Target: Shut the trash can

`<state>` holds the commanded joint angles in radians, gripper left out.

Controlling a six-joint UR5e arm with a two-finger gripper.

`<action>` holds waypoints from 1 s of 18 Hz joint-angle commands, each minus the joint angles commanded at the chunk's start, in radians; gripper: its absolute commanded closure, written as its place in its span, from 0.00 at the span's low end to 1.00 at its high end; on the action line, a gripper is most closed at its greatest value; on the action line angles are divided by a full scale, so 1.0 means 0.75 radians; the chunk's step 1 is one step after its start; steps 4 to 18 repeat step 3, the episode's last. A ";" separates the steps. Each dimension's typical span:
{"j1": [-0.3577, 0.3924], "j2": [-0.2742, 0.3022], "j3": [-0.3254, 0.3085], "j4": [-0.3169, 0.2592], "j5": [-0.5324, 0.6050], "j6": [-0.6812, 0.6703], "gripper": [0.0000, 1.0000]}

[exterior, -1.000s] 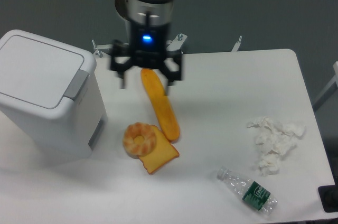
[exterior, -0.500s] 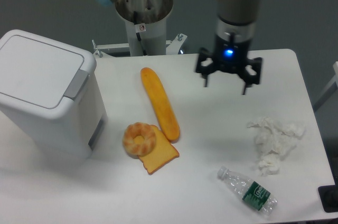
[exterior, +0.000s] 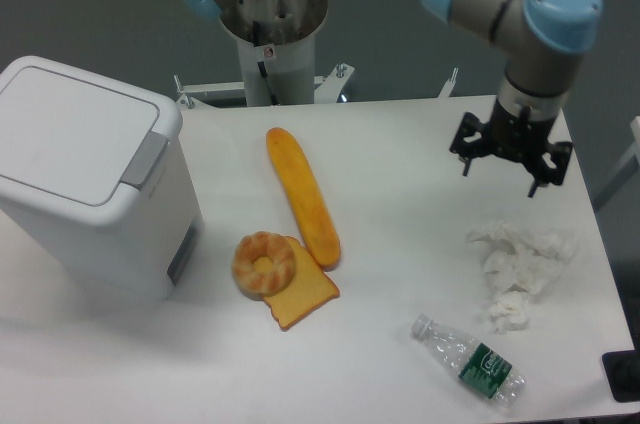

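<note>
Since the trash can (exterior: 85, 174) at the tabletop's (exterior: 400, 204) left already has its lid flat, I'd just hold off; the gripper (exterior: 511, 164) hangs far right, jaws apart and empty, above crumpled tissue (exterior: 520, 269).

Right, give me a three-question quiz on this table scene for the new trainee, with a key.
1. True or false: the lid of the trash can lies flat and shut.
2. Which thing lies nearest the gripper? A) the bread loaf B) the crumpled tissue C) the plastic bottle
3. Fill in: the doughnut rests partly on the ____.

Key
1. True: the lid sits level on the bin, no gap showing.
2. B: the tissue lies just below the open, empty gripper at the table's right side.
3. The toast slice.
</note>
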<state>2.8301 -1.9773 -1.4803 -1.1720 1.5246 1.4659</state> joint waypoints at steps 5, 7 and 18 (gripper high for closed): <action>0.002 -0.027 0.000 0.016 0.025 0.093 0.00; 0.002 -0.027 0.000 0.016 0.025 0.093 0.00; 0.002 -0.027 0.000 0.016 0.025 0.093 0.00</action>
